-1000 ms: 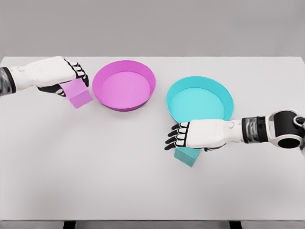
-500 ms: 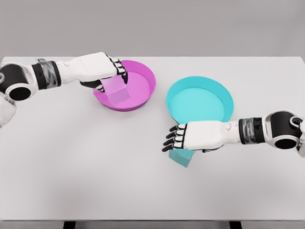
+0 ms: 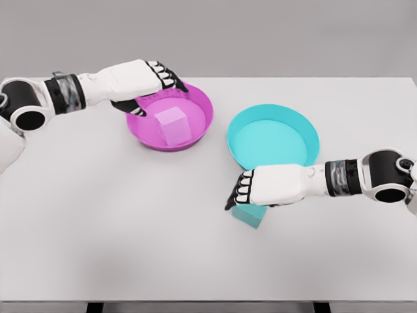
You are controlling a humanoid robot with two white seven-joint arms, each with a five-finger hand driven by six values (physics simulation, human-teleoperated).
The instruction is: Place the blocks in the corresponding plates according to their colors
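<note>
Pink block sitting inside pink plate, far left on white table. Left hand over plate's far-left rim, fingers spread, holding nothing. Right hand curled down onto cyan block, near side of cyan plate; full clamp unclear.

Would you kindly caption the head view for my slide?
Pink block sits in pink plate; right robot hand covers teal block beside teal plate.

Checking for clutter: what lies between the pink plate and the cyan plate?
Nothing: in the head view only bare table separates the pink plate from the cyan plate.
</note>
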